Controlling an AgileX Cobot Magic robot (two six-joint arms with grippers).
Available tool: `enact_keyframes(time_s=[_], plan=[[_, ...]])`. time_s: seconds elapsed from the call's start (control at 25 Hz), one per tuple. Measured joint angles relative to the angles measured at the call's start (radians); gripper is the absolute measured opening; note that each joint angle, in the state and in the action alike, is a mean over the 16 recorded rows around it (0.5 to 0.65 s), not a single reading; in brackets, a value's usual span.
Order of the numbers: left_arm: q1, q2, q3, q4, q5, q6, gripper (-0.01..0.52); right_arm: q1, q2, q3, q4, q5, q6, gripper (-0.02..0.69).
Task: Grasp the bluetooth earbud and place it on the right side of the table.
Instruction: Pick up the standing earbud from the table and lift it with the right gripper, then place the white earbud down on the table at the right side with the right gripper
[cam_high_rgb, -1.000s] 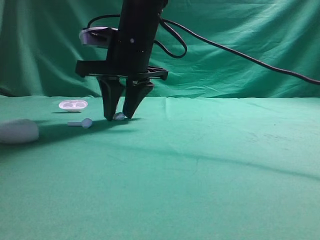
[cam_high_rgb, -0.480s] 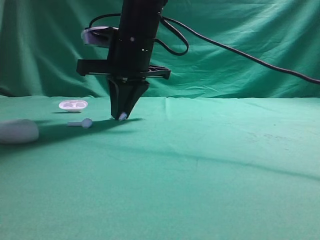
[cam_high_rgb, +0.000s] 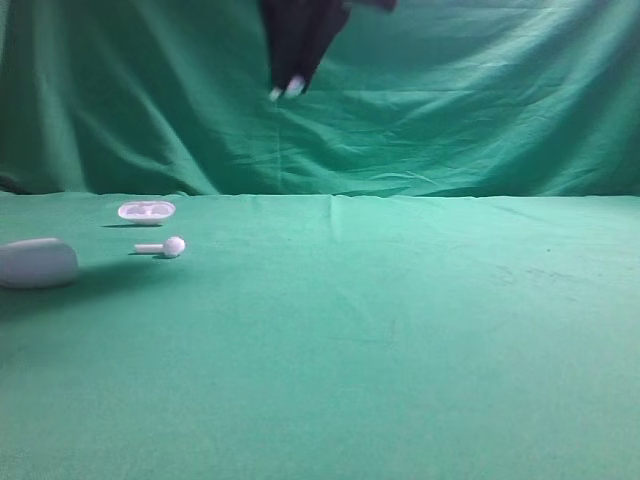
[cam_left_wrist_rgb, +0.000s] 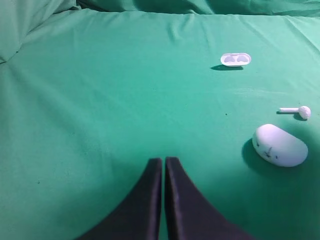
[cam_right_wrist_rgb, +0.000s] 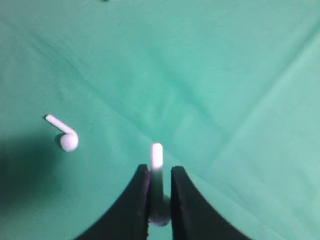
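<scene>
Studio/lab setup: table (cam_high_rgb: 420, 340) under green cloth, matching draped green backdrop (cam_high_rgb: 480, 100) behind.

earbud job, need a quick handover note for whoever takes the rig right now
Right gripper: shut on the bluetooth earbud, high above the table, its stem poking out past the fingertips.
Left gripper: shut, empty, over bare cloth.
On the left side of the table: the other earbud, the open case tray and the closed white case.
Done: earbud grasped and off the table.
Left: carry it to the right side, set it down, release.
</scene>
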Motion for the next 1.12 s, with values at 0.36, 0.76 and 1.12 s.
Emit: enact_keyframes(time_s=[0.36,0.76,1.12], plan=[[0.0,0.0,0.0,0.0,0.0,0.0,0.0,-0.111,-0.271,0.093,-0.039,0.108,0.067,0.074],[0.0,0.0,0.0,0.0,0.0,0.0,0.0,-0.334,-0.638,0.596,-0.049,-0.049,0.105,0.074],[0.0,0.0,0.0,0.0,0.0,0.0,0.0,-0.43,-0.712,1.074,-0.055,-0.419,0.115,0.074]])
